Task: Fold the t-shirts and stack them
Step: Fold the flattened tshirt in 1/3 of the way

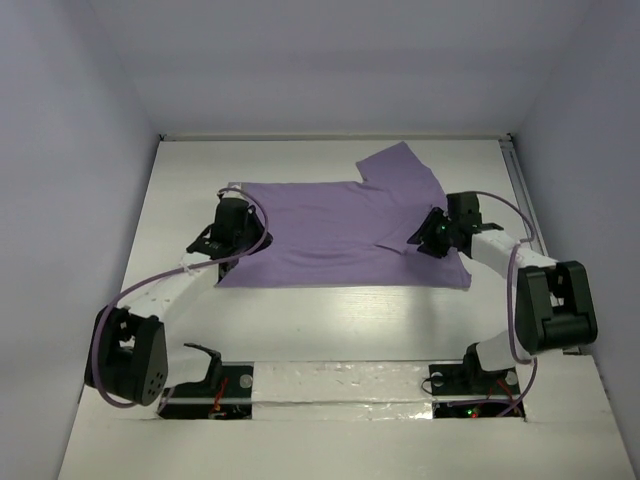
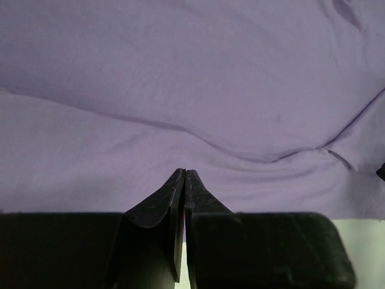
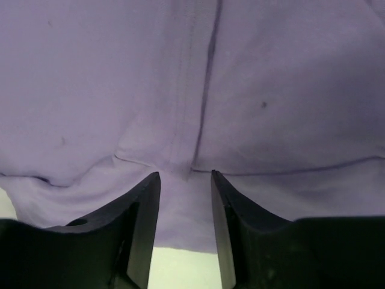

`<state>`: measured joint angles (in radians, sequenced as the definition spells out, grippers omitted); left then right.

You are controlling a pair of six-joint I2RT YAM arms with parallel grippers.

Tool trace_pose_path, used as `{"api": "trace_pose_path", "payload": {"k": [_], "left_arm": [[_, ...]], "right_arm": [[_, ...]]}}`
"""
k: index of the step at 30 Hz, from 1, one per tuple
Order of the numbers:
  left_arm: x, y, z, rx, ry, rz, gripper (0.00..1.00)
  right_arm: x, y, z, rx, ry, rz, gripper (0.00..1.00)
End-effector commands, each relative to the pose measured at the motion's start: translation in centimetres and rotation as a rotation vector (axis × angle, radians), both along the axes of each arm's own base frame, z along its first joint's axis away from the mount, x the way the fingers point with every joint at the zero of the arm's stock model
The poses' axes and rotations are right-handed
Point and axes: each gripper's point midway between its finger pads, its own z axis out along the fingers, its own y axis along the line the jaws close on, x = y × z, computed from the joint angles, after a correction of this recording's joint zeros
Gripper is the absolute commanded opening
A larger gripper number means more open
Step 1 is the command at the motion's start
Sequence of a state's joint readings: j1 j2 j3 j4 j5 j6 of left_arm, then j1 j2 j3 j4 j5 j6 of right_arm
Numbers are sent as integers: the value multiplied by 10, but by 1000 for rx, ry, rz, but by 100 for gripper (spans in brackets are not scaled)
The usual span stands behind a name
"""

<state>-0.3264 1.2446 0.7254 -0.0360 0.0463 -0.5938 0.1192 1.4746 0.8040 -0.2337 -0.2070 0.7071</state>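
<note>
The white worktop [image 1: 340, 325] shows open strips by its near and left edges. Left claw [image 2: 184, 174] pressed together at the t-shirt's [image 1: 330, 230] left edge; right claw [image 3: 185, 177] spread over its right edge.

Bright, even overhead light casts soft shadows.

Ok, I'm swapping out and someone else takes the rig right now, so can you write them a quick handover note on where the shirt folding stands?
Left gripper: shut, tips at the left edge of the t-shirt. I cannot tell whether cloth is pinched.
Right gripper: open, fingers straddling a seam on the shirt's right side, gripping nothing.
T-shirt: spread across the middle of the table, creased, with one sleeve sticking out at the far right.
Done: shirt laid out; near side and its sleeve folded in over the body.
Left: finish folding it. Only one shirt is in view, so no stack yet.
</note>
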Motion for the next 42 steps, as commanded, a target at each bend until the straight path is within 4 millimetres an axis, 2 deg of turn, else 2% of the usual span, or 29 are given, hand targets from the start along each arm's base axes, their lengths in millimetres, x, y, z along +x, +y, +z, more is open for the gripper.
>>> {"api": "trace_pose_path", "payload": {"k": [1,7,15,17,19,24,26,30,34,36,42], "left_arm": [[5,6,-12,53,-19,-2,0],[-5,5,-39,39,49,-2,0],[-4,2,-38,27,47,-9,0],[-4,2,-39,29,50,-8,0],[-5,3,-40,33,54,-6,0],[-8,6,-48,48,70,-4,0],[-8,6,-48,48,68,-4,0],[-9,5,-46,42,62,-5,0],[-11,6,-50,48,73,-5,0],[-14,6,-50,45,76,-8,0],[-14,6,-45,43,67,-9,0]], "right_arm": [[29,16,19,12,-88,4,43],[27,21,1,9,-43,-2,36],[22,19,-16,-11,4,-23,32],[23,21,-20,-4,17,-17,26],[22,26,-21,-2,21,-5,23],[27,30,-21,-8,31,-2,21],[27,30,-21,-9,36,-4,9],[33,33,-8,-40,-1,16,1],[57,41,14,-80,-56,44,0],[66,46,17,-95,-61,67,0],[103,80,12,-129,-40,163,0]]}}
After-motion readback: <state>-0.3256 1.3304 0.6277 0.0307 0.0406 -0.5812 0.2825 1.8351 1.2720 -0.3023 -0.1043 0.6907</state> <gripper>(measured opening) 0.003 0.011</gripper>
